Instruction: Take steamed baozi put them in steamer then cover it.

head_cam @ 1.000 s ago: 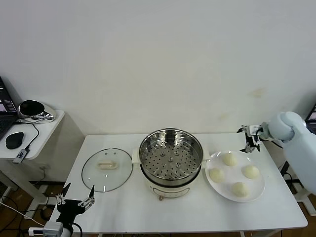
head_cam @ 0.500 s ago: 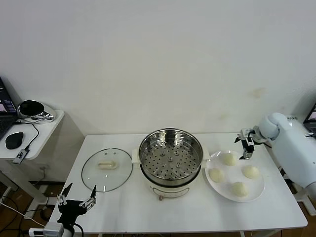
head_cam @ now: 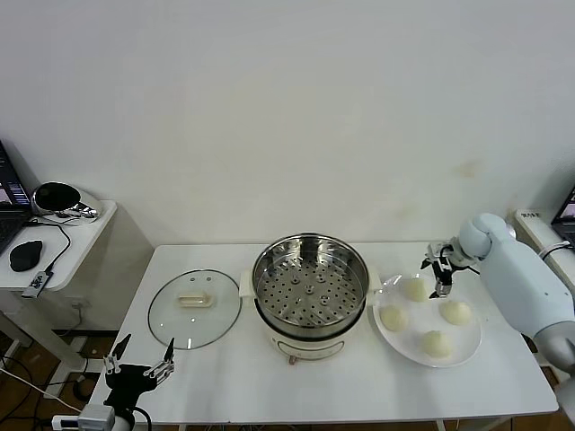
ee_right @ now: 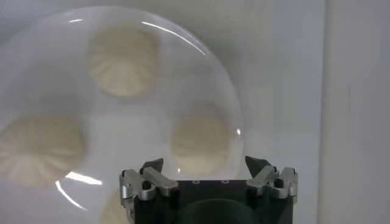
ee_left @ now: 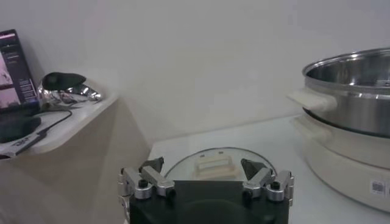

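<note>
Four cream-white baozi lie on a white plate (head_cam: 470,346) right of the steamer (head_cam: 311,292): one at the back (head_cam: 416,289), one left (head_cam: 393,317), one right (head_cam: 456,312), one at the front (head_cam: 436,343). The steamer's perforated tray is empty. The glass cover (head_cam: 195,308) lies flat to the steamer's left. My right gripper (head_cam: 440,270) is open and empty, above the plate's back edge beside the back baozi. The right wrist view shows this gripper (ee_right: 204,165) over a baozi (ee_right: 201,143). My left gripper (head_cam: 137,364) is open and empty, parked at the table's front left corner.
A side table (head_cam: 90,235) with a mouse, a cable and a shiny black object stands to the left. The left wrist view shows the cover's handle (ee_left: 213,165) just ahead of the left gripper (ee_left: 202,164) and the steamer (ee_left: 353,91) beyond. The wall lies behind.
My right gripper has moved down above the plate's back edge. The left arm, the baozi and the cover have not moved.
</note>
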Tool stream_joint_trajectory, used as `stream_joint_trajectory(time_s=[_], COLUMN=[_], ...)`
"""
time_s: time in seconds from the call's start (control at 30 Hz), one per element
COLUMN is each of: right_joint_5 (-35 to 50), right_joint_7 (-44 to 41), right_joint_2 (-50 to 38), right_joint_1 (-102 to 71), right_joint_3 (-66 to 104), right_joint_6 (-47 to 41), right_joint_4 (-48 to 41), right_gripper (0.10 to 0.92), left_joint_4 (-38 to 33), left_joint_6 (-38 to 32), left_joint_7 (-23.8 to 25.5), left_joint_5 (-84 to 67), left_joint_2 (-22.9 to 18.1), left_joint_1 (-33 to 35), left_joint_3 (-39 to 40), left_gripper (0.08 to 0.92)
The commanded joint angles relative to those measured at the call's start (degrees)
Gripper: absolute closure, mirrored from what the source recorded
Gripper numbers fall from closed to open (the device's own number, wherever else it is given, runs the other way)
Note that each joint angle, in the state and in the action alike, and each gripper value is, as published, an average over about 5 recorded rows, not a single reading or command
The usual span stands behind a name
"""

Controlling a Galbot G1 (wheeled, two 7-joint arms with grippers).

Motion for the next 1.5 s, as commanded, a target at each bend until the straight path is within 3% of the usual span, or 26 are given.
stream_joint_trajectory(time_s=[0.03,0.87,1.3,1.5], right_joint_5=[-0.59,-2.92,-1.46,1.35], right_joint_7=[0.77,3.25,3.35,2.61], right_joint_2=[1.04,3.46,2.18,-0.60], right_joint_1=[0.27,-0.61,-0.99,0.08], right_joint_3=[0.00,0.56,0.57,-0.72], right_joint_6=[0.33,0.78,0.19,-0.95], right_joint_4=[-2.06,-5.53,-4.29,-0.72], right_gripper=[0.203,0.207,0.519,0.538], left_joint_4=[0.15,1.63,2.17,2.24], left_joint_6=[0.03,0.03,0.06,0.04], left_joint_7=[0.01,0.03,0.03,-0.01], left_joint_5=[-0.28,-0.27,-0.22,-0.16], left_joint_2=[-0.01,-0.29,-0.25,-0.17], left_joint_1=[-0.11,-0.96,-1.33,-1.35], left_joint_3=[0.01,0.63,0.72,0.91], left_gripper=[0.177,0.177,0.177,0.177])
